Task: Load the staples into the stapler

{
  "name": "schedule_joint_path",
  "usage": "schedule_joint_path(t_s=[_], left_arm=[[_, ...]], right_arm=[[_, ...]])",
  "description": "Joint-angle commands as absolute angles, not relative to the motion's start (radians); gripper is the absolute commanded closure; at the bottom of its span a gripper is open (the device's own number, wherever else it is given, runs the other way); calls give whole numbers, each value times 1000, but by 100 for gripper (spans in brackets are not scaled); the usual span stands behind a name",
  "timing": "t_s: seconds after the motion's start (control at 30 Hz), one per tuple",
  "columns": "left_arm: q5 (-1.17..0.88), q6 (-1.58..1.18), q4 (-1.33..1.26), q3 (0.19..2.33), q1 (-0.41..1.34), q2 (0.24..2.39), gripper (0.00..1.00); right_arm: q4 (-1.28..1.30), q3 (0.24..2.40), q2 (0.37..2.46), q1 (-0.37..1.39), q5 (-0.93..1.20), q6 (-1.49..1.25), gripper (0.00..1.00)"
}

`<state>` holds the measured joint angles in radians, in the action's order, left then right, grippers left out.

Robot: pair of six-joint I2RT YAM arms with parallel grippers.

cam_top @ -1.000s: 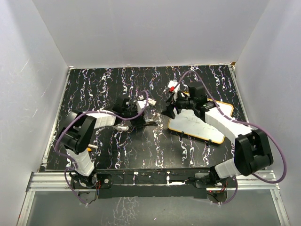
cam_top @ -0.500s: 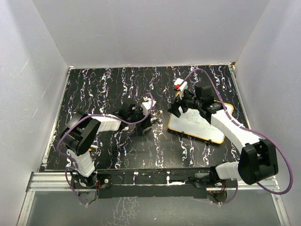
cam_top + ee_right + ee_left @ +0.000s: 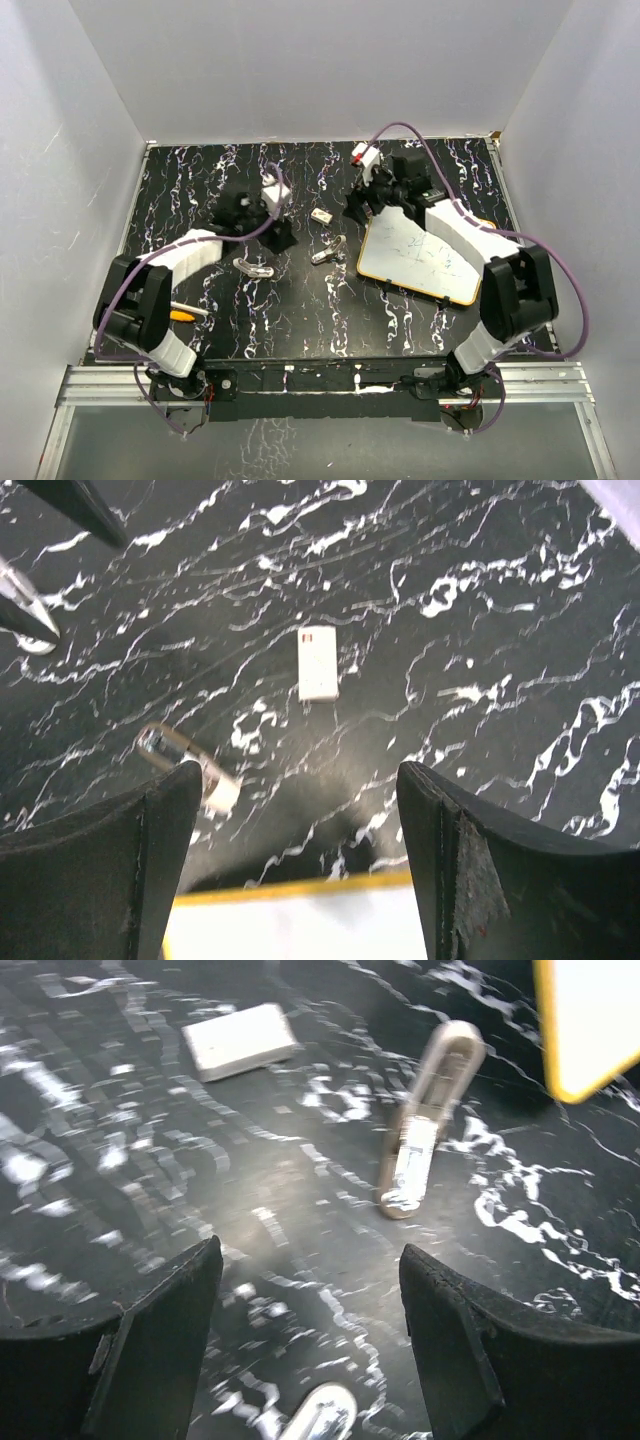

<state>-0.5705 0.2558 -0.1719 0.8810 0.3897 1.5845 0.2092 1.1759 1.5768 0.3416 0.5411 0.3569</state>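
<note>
The staples [image 3: 321,215] are a small cream-white box lying flat on the black marbled table, also seen as the box [image 3: 240,1042] and the box [image 3: 318,662]. One silver mini stapler [image 3: 328,253] lies opened just in front of the box, seen as the stapler [image 3: 425,1125] and the stapler [image 3: 185,760]. A second silver stapler [image 3: 253,267] lies further left, its tip [image 3: 320,1415] just below my left gripper. My left gripper [image 3: 280,236] [image 3: 310,1290] hangs open and empty. My right gripper [image 3: 357,207] [image 3: 300,810] is open and empty, right of the box.
A yellow-edged whiteboard [image 3: 420,255] lies at the right, its corner [image 3: 585,1020] and its edge [image 3: 300,920] in the wrist views. An orange-capped pen [image 3: 180,313] lies near the left arm's base. White walls enclose the table on three sides.
My left gripper has opened and drawn back to the left and far side, away from the stapler in the middle. My right gripper has swung toward the far side.
</note>
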Motion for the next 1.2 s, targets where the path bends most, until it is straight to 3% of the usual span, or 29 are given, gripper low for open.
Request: schedule_joint_path(t_s=[0.0, 0.4, 0.83, 1.17], left_arm=[[-643, 209, -39, 949, 264, 1498, 30], [-595, 156, 60, 1033, 134, 1426, 29], [-629, 155, 28, 987, 132, 1394, 29], [-606, 167, 35, 976, 132, 1393, 28]], right_arm=[[182, 1318, 1672, 403, 462, 365, 18], [280, 1538, 1982, 508, 332, 436, 15], [297, 1596, 2122, 512, 306, 485, 15], [320, 1637, 2188, 508, 331, 506, 28]])
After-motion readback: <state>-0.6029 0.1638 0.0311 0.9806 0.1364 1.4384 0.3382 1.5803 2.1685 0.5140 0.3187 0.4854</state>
